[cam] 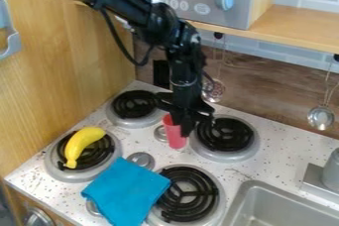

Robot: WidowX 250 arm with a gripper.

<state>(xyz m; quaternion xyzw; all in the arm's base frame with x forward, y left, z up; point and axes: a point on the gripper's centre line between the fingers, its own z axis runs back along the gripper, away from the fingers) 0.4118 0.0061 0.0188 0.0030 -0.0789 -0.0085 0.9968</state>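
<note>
The gripper (186, 122) is at the red cup (175, 133), at one o'clock from the stovetop's (142, 140) centre; grip and lift cannot be told; the toy banana (81, 143) lies at nine, the blue cloth (126, 190) at seven

Banana (81, 145) on near-left burner (102, 152). Cup (175, 133) between far-left burner (134, 104) and far-right burner (228, 135). Cloth (127, 190) between near-left burner and near-right burner (192, 195). Sink (291, 207) to the right.

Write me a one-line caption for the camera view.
The black gripper at a red cup between stove burners, near a yellow banana and blue cloth.
</note>
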